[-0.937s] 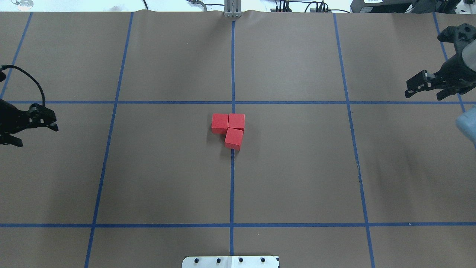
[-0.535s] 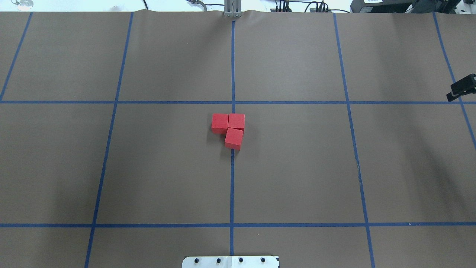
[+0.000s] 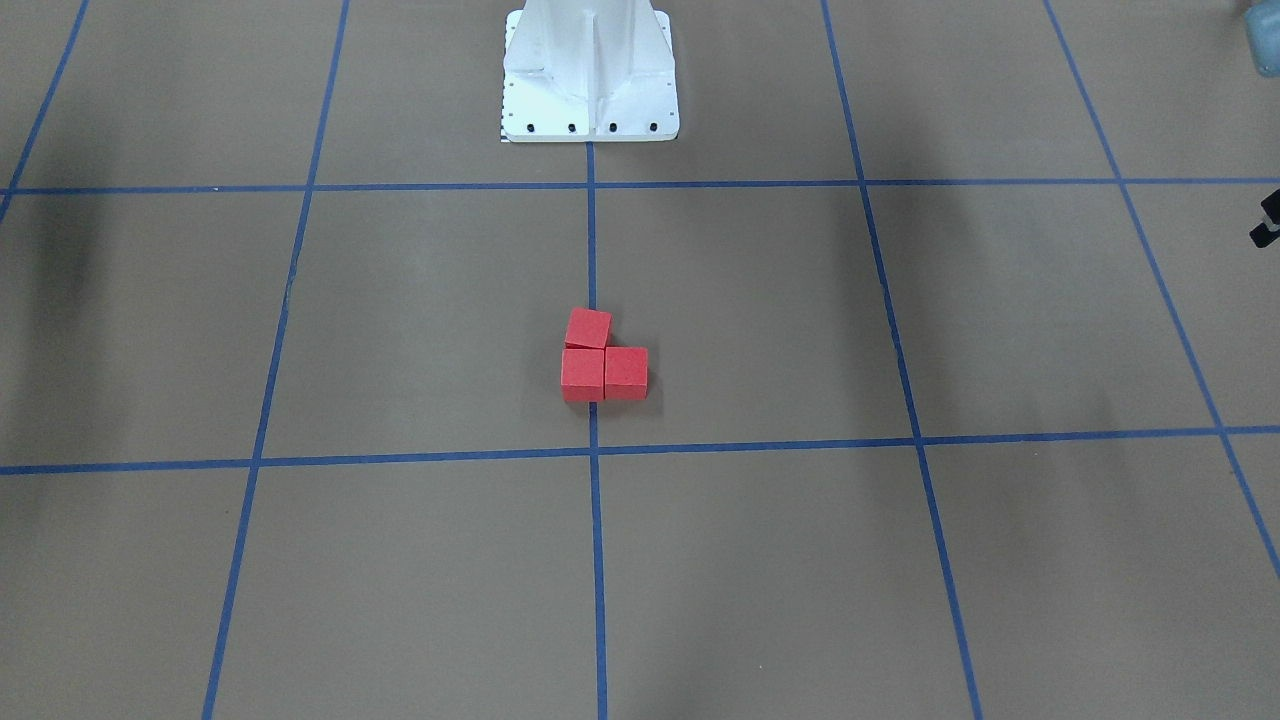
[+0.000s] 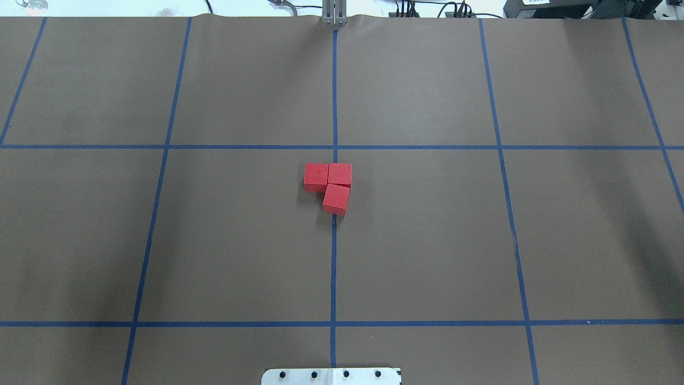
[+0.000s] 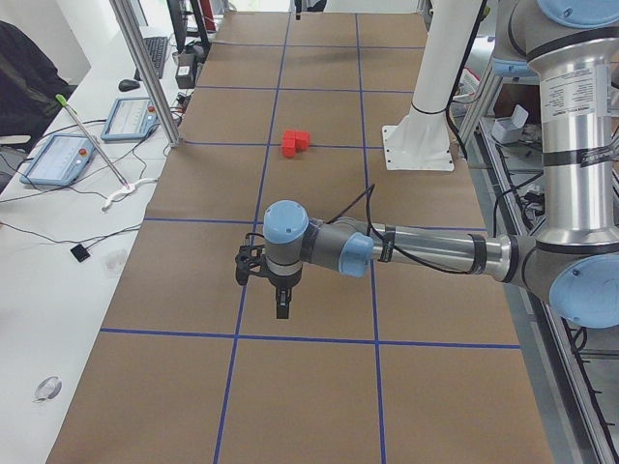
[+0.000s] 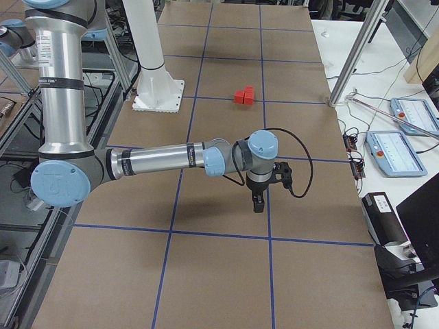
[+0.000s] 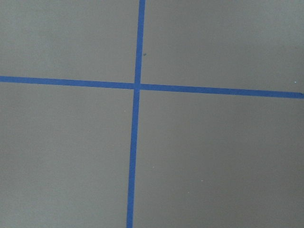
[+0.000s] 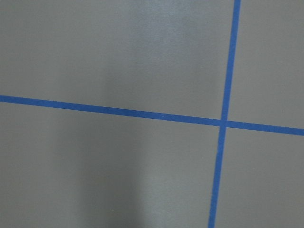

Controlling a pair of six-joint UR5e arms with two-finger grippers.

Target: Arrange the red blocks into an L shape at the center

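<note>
Three small red blocks [image 4: 336, 198] lie touching in an L on the brown floor at the centre, across the middle blue tape line [image 4: 334, 256]. Two blocks sit side by side on the far side and one on the near side under the right one. They also show in the front view [image 3: 604, 370] and both side views [image 5: 295, 143] [image 6: 243, 95]. My left gripper [image 5: 277, 290] hangs over the floor far off to the left, clear of them. My right gripper [image 6: 259, 199] hangs far off to the right. I cannot tell whether either is open or shut.
The white robot base [image 3: 590, 100] stands at the near edge of the floor. A black sliver of my left gripper [image 3: 1268, 225] pokes in at the front view's right edge. Desks with tablets [image 5: 58, 159] [image 6: 405, 144] and metal posts [image 5: 145, 68] flank the far side.
Both grippers have left the overhead view, the left off the left edge and the right off the right edge. The red blocks have not moved.
</note>
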